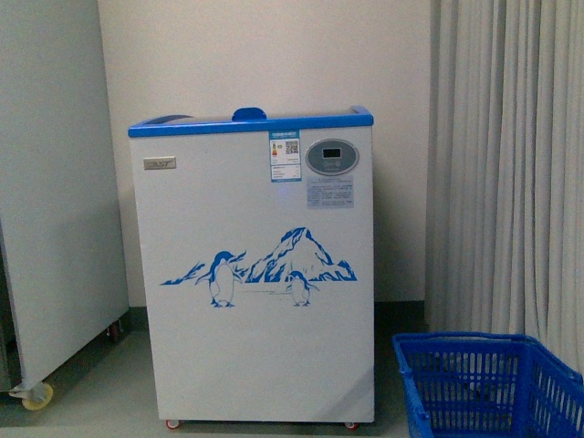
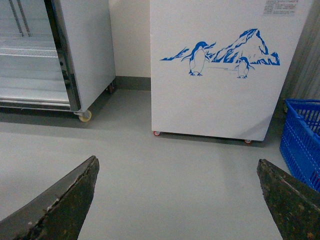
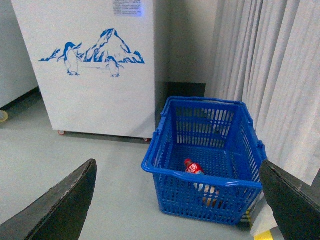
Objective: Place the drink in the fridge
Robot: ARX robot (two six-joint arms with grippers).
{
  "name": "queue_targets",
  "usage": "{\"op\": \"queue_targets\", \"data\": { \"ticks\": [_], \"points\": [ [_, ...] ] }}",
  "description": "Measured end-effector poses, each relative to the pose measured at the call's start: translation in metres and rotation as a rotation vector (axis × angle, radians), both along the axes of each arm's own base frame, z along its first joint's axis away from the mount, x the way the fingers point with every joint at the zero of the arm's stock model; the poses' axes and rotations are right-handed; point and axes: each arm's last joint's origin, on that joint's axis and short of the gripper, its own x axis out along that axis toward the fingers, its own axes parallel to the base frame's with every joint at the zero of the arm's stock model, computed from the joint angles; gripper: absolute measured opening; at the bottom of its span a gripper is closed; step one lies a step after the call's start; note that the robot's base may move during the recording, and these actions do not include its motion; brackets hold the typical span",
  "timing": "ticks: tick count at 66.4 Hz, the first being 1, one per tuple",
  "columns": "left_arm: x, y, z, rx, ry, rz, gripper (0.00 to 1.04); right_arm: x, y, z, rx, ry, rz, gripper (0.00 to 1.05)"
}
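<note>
The drink [image 3: 193, 168], a bottle with a red cap and red label, lay on its side inside the blue basket [image 3: 180, 197], near the basket's front wall; something orange showed lower in the mesh, too blurred to name. The basket stood on the grey floor [image 2: 150, 200], near the fridge's [image 1: 265, 274] right front corner and close to the pale curtain [image 1: 506, 164]. The fridge, white with a blue top rim, a penguin-and-mountain decal and an oval grey display, stood on small casters against the wall, facing the robot. A tall grey-white cabinet [image 1: 55, 182] on casters stood to its left, with a gap between them. The right hand [image 3: 177, 163] hung above the floor in front of the basket, released, its fingers spread wide and holding nothing. The left hand [image 2: 176, 161] hung over bare floor in front of the fridge, likewise released and empty, well apart from the drink.
</note>
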Motion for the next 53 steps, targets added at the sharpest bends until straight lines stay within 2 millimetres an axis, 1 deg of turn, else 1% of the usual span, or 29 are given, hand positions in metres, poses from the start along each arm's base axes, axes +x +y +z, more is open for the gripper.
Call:
{"op": "queue_targets", "data": {
  "ticks": [53],
  "points": [
    [0.0000,0.0000,0.0000,0.000,0.000,0.000,0.97,0.0000,0.0000,0.0000,0.000,0.000,0.000,0.97]
  ]
}}
